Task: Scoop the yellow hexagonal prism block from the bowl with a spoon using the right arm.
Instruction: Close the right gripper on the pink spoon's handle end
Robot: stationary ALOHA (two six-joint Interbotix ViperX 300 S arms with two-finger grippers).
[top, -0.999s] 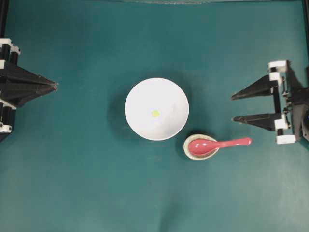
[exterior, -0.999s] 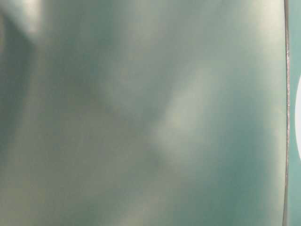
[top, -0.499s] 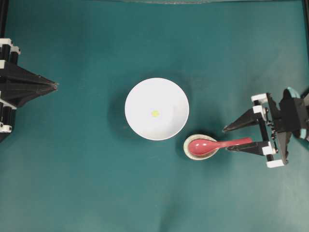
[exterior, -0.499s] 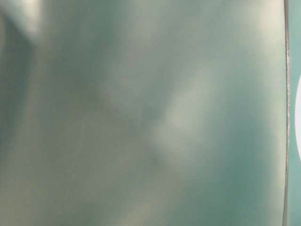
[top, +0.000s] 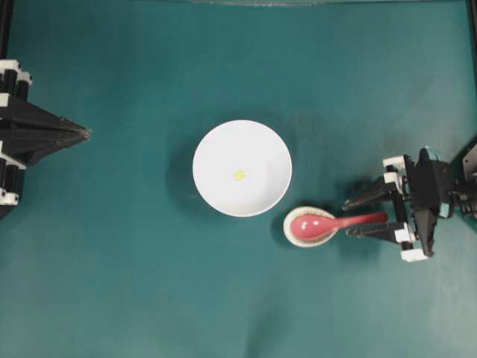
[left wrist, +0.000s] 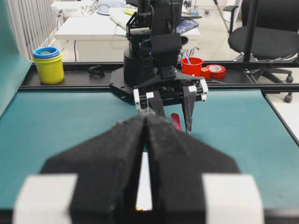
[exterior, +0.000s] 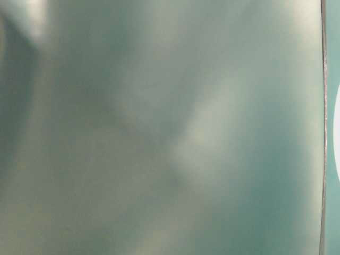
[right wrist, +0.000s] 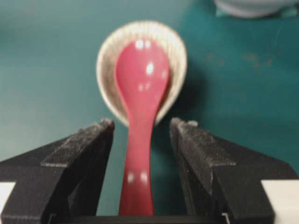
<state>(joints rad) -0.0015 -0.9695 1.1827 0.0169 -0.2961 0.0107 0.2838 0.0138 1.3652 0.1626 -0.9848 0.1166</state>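
Right claw [top: 347, 218] open, fingers straddling the spoon [right wrist: 140, 116] handle, not yet touching. Scoop resting in the rest [top: 292, 233] at 5 o'clock from the bowl [top: 216, 149]; block [top: 239, 175] inside the bowl. Left claw [top: 84, 133] closed, idle at 9 o'clock. Risks: glossy handle slipping or twisting on closing (off-centre squeeze), dragging the rest, tipping the scoop.

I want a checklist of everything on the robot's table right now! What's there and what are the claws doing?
Surface: teal mat, nothing spilled.
Job's things: tiny yellow block inside the big round white bowl; glossy pink-red spoon with its scoop in the small speckled spoon rest, beside the bowl.
Clutter: nothing seen on the mat.
Grippers: right gripper open, fingers either side of the spoon handle, gaps showing; left gripper shut, parked at the edge.
Cables: nothing seen.
Surroundings: yellow cups, red cup, tape rolls, office chair past the table.
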